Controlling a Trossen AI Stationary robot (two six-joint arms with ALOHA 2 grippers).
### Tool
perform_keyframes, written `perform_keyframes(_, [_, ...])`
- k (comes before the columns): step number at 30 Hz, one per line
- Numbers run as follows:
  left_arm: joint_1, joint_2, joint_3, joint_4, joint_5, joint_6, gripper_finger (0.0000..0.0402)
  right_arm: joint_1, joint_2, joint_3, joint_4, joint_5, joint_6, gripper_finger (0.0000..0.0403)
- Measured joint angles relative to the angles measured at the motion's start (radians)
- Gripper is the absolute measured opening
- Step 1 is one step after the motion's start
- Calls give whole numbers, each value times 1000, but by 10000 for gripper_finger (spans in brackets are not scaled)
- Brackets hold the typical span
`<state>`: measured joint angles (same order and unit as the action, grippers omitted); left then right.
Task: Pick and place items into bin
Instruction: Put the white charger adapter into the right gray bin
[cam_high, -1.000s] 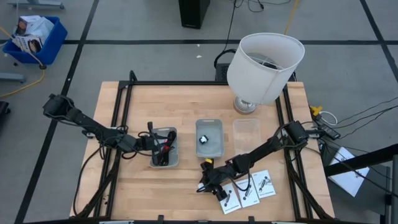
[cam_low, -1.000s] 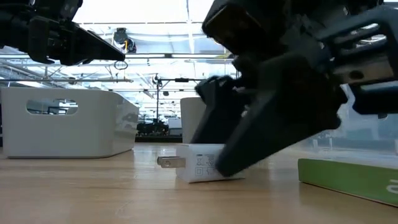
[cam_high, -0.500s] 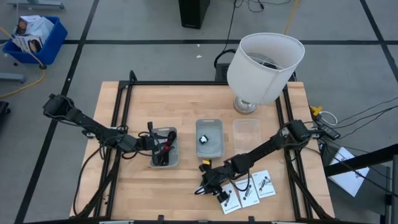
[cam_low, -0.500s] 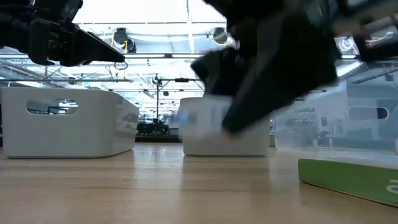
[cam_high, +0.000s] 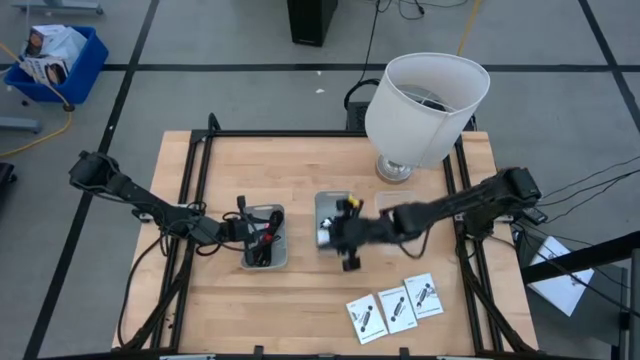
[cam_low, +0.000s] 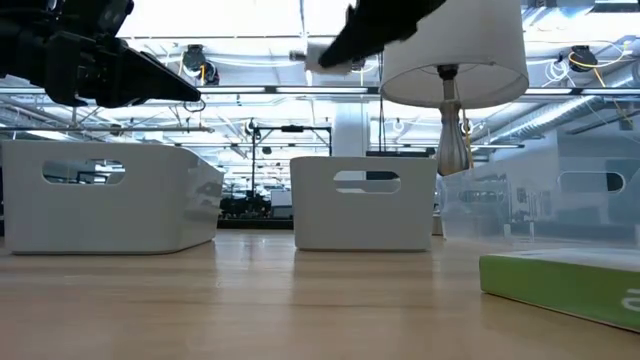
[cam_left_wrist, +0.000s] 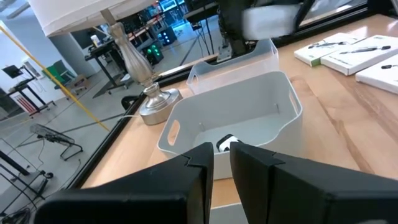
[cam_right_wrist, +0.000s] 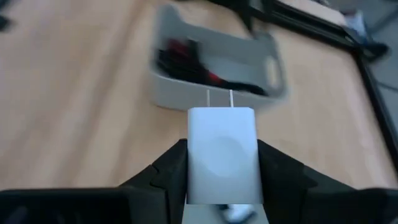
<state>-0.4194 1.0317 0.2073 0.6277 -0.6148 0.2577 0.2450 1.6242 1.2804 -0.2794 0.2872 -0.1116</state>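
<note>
The right gripper (cam_high: 347, 232) is hanging above the middle bin (cam_high: 336, 221), and its fingers (cam_right_wrist: 158, 174) are pinching a tiny white block (cam_right_wrist: 221, 155) with two metal prongs, lifted clear of the counter (cam_high: 300, 290). Left of the middle bin, the left bin (cam_high: 265, 237) is holding the black-and-red cable (cam_high: 262, 240), and the left gripper (cam_high: 243, 229) is waiting at its edge with fingers (cam_left_wrist: 186, 180) slightly spread. In front of the middle bin and to its right, three white cards (cam_high: 395, 305) are lying on the counter.
</note>
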Motion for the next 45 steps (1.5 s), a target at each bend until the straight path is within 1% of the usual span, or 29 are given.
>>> perform_keyframes(5, [0, 0, 0, -4, -9, 0, 63, -120, -8, -3, -78, -15, 9, 147])
perform_keyframes(8, [0, 0, 0, -6, -13, 1, 63, -188, 10, -35, -71, -120, 3, 147])
perform_keyframes(10, [0, 0, 0, -8, -15, 3, 63, -222, 30, -53, -73, -158, 18, 145])
perform_keyframes(15, [0, 0, 0, -19, -15, 3, 63, -272, 78, -81, -62, -161, 50, 145])
perform_keyframes(22, [0, 0, 0, -27, -16, 2, 63, -288, 156, -84, -62, -165, 73, 145])
perform_keyframes(25, [0, 0, 0, -27, -16, 2, 63, -288, 174, -84, -64, -191, 74, 145])
perform_keyframes(32, [0, 0, 0, -26, -16, 2, 63, -289, 174, -84, -68, -193, 81, 147])
perform_keyframes(35, [0, 0, 0, -26, -16, 2, 63, -292, 172, -84, -65, -227, 82, 146])
perform_keyframes(41, [0, 0, 0, -26, -16, 0, 63, -292, 172, -84, -65, -238, 100, 177])
perform_keyframes(45, [0, 0, 0, -26, -16, -1, 63, -292, 172, -84, -64, -237, 100, 185])
